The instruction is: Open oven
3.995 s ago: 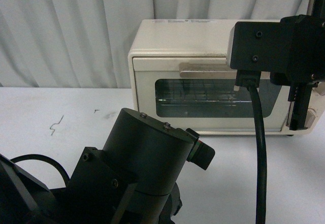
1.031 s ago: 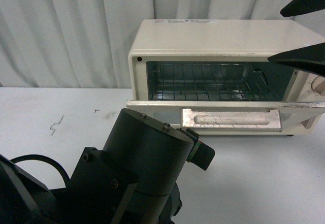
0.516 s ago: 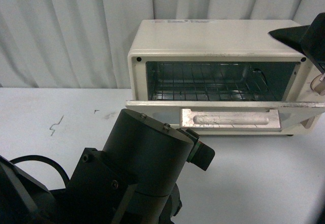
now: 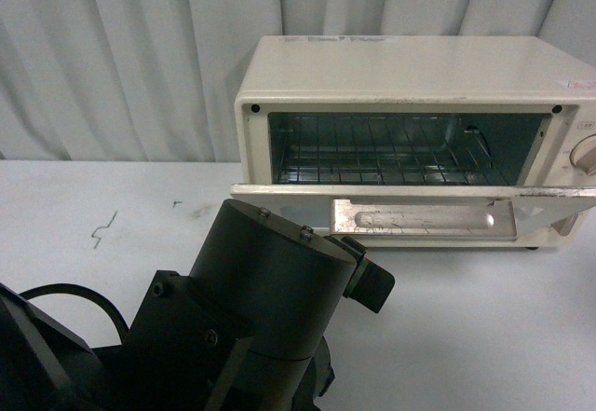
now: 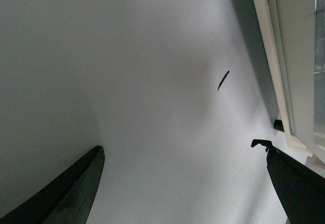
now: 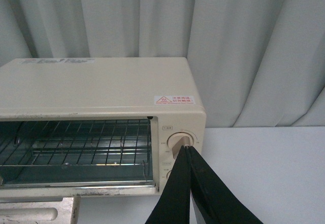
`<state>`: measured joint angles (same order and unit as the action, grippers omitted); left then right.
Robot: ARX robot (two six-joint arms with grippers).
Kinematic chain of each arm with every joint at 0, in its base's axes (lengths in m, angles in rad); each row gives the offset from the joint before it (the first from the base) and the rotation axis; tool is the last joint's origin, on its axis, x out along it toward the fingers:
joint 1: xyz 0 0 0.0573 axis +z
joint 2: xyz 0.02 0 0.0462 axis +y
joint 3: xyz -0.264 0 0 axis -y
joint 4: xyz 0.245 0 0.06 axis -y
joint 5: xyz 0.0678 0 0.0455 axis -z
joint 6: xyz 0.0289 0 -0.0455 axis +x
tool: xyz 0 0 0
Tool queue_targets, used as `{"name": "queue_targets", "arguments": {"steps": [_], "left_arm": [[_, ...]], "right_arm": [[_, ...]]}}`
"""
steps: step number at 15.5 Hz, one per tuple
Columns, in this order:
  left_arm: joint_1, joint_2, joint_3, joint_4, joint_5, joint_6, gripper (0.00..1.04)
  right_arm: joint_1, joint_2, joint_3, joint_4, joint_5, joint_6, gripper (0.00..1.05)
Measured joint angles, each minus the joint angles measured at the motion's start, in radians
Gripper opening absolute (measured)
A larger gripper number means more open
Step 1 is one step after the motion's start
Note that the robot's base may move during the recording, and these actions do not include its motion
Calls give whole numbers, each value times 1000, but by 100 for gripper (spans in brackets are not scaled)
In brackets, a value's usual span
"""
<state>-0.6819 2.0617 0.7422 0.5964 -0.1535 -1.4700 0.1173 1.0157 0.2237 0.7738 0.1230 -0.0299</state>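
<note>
Door-open job looks done imo. The oven [image 4: 400,66] sits at the back of the desk [image 4: 84,206], right of centre in the front view and up against the curtain [image 4: 121,57]. Its long axis runs side to side across the robot.

The door [image 4: 279,201] is folded down roughly flat and sticks out toward the robot. The handle [image 4: 424,218] bar runs along its near edge, also side to side. Wire rack [image 4: 391,150] is fully exposed, nothing on it afaict.

Right claw [image 6: 187,150] has its fingers pressed together w/ nothing between them. It points at the oven's right end and lines up w/ the upper knob [image 6: 179,141]. It's prob backed off rather than touching, since the front view shows no right arm at all.

Left claw [image 5: 177,148] has its fingers spread wide and empty, low over bare desk. The oven's left bottom corner and door edge are just beside one finger.

So the key thing: the oven is ahead of the right claw and off to the right of the left one, and the door ledge pokes out between them and the cavity. My guess is any next move just needs to stay clear of that ledge, esp. on the left side, which looks closer.
</note>
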Motion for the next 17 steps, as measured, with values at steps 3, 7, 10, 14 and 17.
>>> {"name": "queue_targets", "arguments": {"steps": [3, 7, 10, 14, 17], "left_arm": [[0, 0, 0, 0, -2, 0, 98], [0, 0, 0, 0, -2, 0, 98], [0, 0, 0, 0, 0, 0, 98], [0, 0, 0, 0, 0, 0, 98], [0, 0, 0, 0, 0, 0, 98]], "right_arm": [[-29, -119, -69, -32, -34, 11, 2], [-122, -274, -140, -120, -121, 14, 2], [-117, -378, -179, -182, -123, 14, 2], [-117, -532, -213, -286, -123, 15, 2], [-117, -615, -213, -379, -123, 15, 2]]}}
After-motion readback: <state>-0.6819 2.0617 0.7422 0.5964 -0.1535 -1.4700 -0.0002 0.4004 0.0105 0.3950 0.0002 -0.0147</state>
